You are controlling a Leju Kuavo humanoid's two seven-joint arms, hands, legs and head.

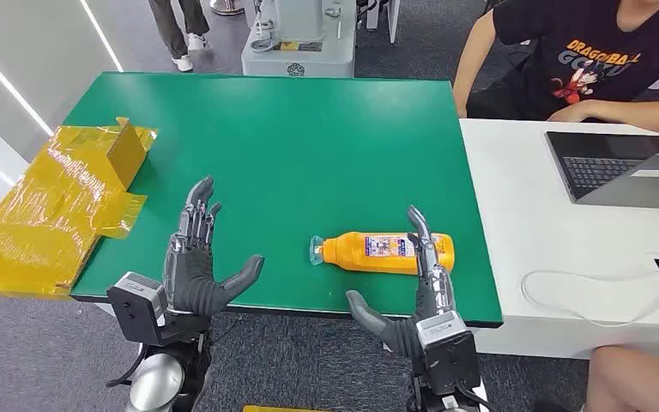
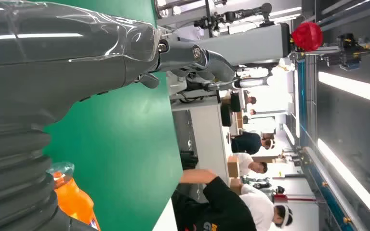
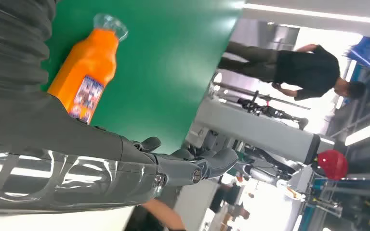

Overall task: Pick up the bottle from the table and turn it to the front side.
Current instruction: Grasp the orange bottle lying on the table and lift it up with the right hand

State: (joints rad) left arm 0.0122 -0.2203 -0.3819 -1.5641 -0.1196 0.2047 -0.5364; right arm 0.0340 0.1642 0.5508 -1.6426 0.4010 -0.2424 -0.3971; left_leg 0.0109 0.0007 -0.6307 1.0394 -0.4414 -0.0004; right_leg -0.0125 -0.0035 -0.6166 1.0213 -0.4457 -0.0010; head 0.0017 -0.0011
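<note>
I see the bottle (image 1: 383,251) lying on its side near the table's (image 1: 292,146) front edge, cap toward nine o'clock. My right hand (image 1: 425,275) hovers over its base, fingers spread, holding nothing. My left hand (image 1: 197,257), at nine o'clock, is spread too.

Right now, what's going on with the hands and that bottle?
Both hands open: left hand over the table, right hand well above the bottle, fingers clear of it. Bottle lying flat, not lifted. Nothing blocking.
</note>
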